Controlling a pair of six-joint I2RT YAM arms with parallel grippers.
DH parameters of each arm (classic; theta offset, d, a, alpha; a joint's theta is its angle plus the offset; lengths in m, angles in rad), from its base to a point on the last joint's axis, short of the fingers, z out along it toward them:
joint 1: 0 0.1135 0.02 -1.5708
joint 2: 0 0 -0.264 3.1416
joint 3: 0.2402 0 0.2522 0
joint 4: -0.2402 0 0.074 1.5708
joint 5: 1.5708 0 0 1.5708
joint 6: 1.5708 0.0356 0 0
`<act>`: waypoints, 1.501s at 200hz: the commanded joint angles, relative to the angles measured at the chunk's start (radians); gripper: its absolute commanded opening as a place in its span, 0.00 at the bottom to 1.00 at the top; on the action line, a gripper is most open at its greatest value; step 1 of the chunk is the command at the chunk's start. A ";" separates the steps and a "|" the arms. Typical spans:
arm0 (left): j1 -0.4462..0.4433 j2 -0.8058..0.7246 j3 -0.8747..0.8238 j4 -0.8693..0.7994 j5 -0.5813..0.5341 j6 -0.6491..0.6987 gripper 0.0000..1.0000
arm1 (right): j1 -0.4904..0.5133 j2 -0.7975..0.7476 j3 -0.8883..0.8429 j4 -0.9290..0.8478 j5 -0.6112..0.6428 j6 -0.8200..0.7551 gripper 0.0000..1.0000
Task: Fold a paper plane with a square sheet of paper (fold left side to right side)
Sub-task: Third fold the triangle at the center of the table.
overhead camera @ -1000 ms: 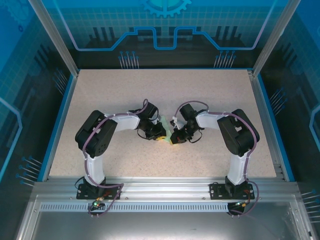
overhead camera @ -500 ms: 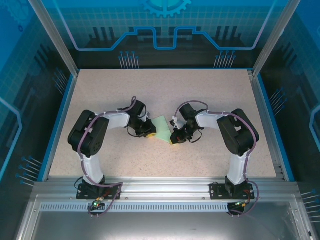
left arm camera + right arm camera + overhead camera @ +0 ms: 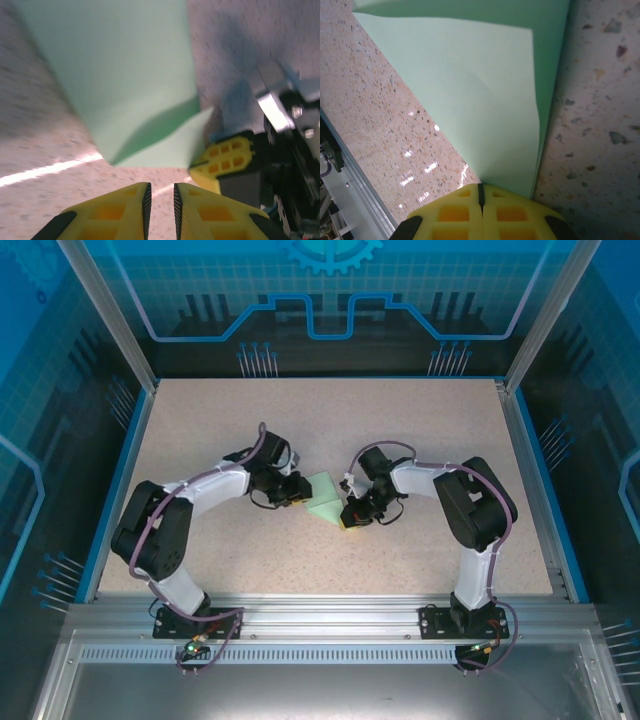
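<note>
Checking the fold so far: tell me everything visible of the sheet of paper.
The sheet of paper is thin, plain, pale mint green, lying on the speckled table. It is folded, one layer over another, narrowing to a near point that meets the shut right gripper. The left gripper, jaws slightly apart, sits just off its edge.

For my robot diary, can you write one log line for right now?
paper: folded, on table | left gripper: slightly open, empty, beside paper | right gripper: shut, at paper's corner

left gripper (image 3: 297, 496): drawn back left, clear of square sheet of paper (image 3: 322, 502) | jaws: parted slightly wider
</note>
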 commanded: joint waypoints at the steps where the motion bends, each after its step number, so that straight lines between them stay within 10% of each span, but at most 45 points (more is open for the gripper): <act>1: -0.054 0.070 0.048 0.020 0.044 -0.023 0.23 | -0.003 0.058 -0.026 -0.086 0.152 -0.003 0.02; 148: -0.103 0.280 0.034 0.032 -0.044 -0.063 0.20 | 0.012 -0.142 -0.009 -0.036 0.037 0.207 0.02; 300: -0.105 0.301 0.051 0.012 -0.076 -0.060 0.19 | 0.074 0.018 0.058 0.002 0.153 0.421 0.00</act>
